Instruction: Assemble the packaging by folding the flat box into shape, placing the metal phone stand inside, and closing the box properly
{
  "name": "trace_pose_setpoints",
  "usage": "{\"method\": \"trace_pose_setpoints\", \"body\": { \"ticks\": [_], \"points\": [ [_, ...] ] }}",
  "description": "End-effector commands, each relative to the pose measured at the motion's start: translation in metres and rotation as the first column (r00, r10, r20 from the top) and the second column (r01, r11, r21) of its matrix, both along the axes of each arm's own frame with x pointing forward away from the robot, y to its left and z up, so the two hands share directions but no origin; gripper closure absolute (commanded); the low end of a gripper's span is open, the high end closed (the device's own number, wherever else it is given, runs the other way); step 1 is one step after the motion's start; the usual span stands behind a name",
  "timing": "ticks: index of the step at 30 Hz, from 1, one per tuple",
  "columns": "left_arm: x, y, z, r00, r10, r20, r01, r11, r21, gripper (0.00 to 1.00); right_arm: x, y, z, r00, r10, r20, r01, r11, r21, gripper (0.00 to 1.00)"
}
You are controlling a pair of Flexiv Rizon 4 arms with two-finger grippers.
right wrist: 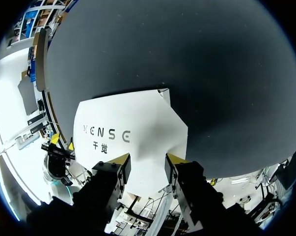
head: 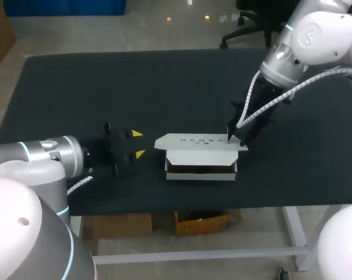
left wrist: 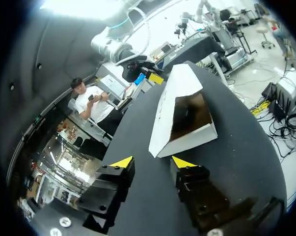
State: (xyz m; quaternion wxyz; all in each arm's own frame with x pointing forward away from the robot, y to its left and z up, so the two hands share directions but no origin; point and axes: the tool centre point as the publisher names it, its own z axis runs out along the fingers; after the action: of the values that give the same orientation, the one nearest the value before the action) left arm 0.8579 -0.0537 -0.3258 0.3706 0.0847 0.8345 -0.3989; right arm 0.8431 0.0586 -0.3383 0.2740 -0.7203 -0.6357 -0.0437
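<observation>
1. The white box (head: 200,175) stands folded into shape on the black table (head: 105,87), near the front edge. Its interior is dark and the contents cannot be made out.
2. The lid flap (head: 193,142) lies roughly level over the box and is not tucked in.
3. The right gripper (right wrist: 148,160) is over the lid's right end, its fingers apart and holding nothing.
4. The left gripper (left wrist: 152,162) sits low near the box's left end, not touching it. Its fingers are spread and empty.
</observation>
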Motion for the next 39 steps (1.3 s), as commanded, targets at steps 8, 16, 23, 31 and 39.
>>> {"method": "trace_pose_setpoints", "body": {
  "ticks": [8, 16, 23, 31, 39],
  "points": [
    [0.003, 0.000, 0.052, 0.944, -0.009, -0.330, 0.029, 0.998, 0.056, 0.00, -0.002, -0.001, -0.003, 1.000, -0.004, 0.008, 0.004, 1.000, -0.002, 0.57],
    [0.015, -0.016, 0.073, 0.799, 0.090, -0.595, -0.058, 0.996, 0.072, 0.00, -0.003, -0.002, -0.004, 1.000, -0.007, 0.010, 0.007, 1.000, -0.006, 0.57],
    [0.014, -0.018, 0.081, 0.855, 0.168, -0.491, -0.105, 0.983, 0.154, 0.00, -0.004, -0.003, -0.004, 1.000, -0.011, 0.013, 0.011, 1.000, -0.009, 0.57],
    [0.014, -0.018, 0.081, 0.855, 0.168, -0.491, -0.105, 0.983, 0.154, 0.00, -0.005, 0.000, -0.005, 1.000, -0.011, 0.016, 0.011, 1.000, -0.012, 0.57],
    [0.014, -0.035, 0.081, 0.713, 0.329, -0.619, -0.271, 0.944, 0.189, 0.00, -0.008, 0.001, -0.006, 0.999, -0.032, 0.025, 0.033, 0.999, -0.016, 0.58]
  ]
}}
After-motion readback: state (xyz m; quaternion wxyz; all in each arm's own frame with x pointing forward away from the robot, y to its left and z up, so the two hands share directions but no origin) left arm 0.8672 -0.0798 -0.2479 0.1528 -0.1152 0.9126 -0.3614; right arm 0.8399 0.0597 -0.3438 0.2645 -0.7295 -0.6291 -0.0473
